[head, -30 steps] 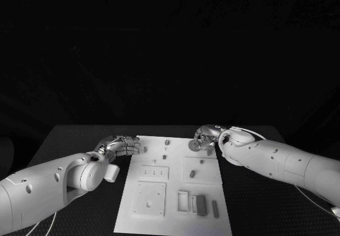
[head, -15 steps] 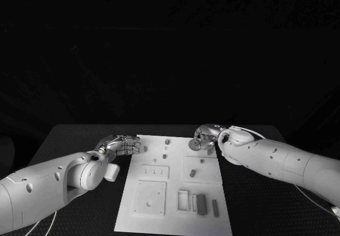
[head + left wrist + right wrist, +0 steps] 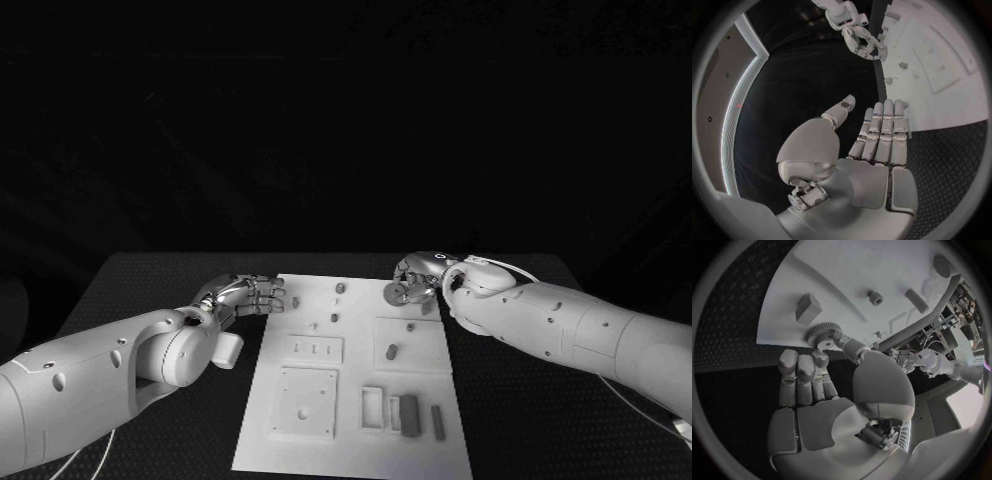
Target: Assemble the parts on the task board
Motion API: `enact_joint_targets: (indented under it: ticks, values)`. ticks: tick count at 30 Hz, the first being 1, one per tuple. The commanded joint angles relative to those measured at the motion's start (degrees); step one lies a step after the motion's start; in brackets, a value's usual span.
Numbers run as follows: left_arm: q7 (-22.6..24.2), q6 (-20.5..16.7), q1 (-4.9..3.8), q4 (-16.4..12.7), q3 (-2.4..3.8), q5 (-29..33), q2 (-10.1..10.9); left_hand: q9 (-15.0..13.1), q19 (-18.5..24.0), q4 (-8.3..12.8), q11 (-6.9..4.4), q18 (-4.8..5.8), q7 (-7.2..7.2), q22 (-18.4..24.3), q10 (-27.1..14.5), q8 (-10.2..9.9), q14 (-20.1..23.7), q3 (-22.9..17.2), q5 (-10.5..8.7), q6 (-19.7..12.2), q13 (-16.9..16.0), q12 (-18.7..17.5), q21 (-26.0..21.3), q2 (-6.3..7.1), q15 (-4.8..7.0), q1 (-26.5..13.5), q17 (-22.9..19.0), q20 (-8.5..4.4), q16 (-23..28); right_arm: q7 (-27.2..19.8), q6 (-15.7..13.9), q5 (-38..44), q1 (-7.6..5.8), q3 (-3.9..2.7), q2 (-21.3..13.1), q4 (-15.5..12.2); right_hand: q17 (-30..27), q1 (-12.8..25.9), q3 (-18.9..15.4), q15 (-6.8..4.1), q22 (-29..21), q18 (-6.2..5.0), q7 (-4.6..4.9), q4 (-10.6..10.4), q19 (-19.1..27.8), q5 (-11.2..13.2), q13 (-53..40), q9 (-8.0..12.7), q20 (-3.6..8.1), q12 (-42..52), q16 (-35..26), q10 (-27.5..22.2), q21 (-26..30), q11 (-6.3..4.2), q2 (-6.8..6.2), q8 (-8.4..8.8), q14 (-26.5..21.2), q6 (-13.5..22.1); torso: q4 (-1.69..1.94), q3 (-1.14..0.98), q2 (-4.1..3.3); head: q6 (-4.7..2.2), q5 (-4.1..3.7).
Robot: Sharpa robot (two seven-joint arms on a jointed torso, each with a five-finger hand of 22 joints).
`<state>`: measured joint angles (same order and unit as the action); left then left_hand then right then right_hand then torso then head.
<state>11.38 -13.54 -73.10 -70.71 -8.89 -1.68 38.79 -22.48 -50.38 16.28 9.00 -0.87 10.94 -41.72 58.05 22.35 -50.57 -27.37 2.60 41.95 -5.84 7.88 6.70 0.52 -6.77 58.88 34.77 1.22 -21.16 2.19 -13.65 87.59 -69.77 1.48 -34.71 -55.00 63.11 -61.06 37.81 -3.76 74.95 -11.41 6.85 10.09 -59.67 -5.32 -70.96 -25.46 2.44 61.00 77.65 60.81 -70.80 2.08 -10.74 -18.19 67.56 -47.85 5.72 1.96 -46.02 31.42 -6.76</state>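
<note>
From my station I see the right hand (image 3: pixel 420 277) at the far right corner of the white board (image 3: pixel 356 400), its fingers (image 3: pixel 820 365) pinching a small toothed gear (image 3: pixel 821 335) between thumb and a fingertip, the rest curled and close together. The gear hangs just over the board's far right edge. The left hand (image 3: pixel 248 296) hovers over the black counter (image 3: pixel 159 285) just beside the board's far left edge, holding nothing, its fingers (image 3: pixel 882 130) straight and pressed side by side, thumb apart. On the board near the gear I see small pegs (image 3: pixel 340 289) standing, and toward its near end flat bars (image 3: pixel 410 416) lying in a row
</note>
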Motion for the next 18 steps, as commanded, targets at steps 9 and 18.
enact_joint_targets:
  ticks: [9,18]
  values:
    - [0.3,0.9,-0.04,-0.1,0.06,-0.4,0.0,0.1,-0.3,0.1,0.34,-0.13,0.20,0.1,0.2,-0.4,-0.3,0.0,0.23,0.1,0.1,-0.3,-0.3,-0.16,-0.12,0.4,0.1,-0.05,0.4,0.9,0.9,7.6,0.93,0.33,0.2,0.0,0.4,-3.0,0.2,-0.85,1.0,-3.59,0.90,6.2,0.0,-0.1,0.8,-0.8,0.39,0.9,1.2,0.5,-0.7,-0.69,3.54,-1.31,1.4,-4.3,-0.02,-0.05,-0.01,0.07,-0.06]
    - [0.4,0.8,-0.04,-0.1,0.06,-0.4,0.0,0.1,-0.4,0.0,0.34,-0.13,0.19,0.1,0.2,-0.4,-0.3,0.0,0.23,0.2,0.1,-0.3,-0.3,-0.18,-0.12,0.4,0.1,-0.05,0.4,1.7,0.1,7.4,1.28,0.38,0.4,-0.1,0.9,-0.3,-0.1,-1.65,0.9,-3.59,-0.05,4.5,-0.6,-0.1,1.7,-1.6,0.37,1.2,1.8,1.6,-1.1,-1.58,3.78,-2.33,3.0,-7.0,0.04,0.00,0.01,0.18,-0.12]
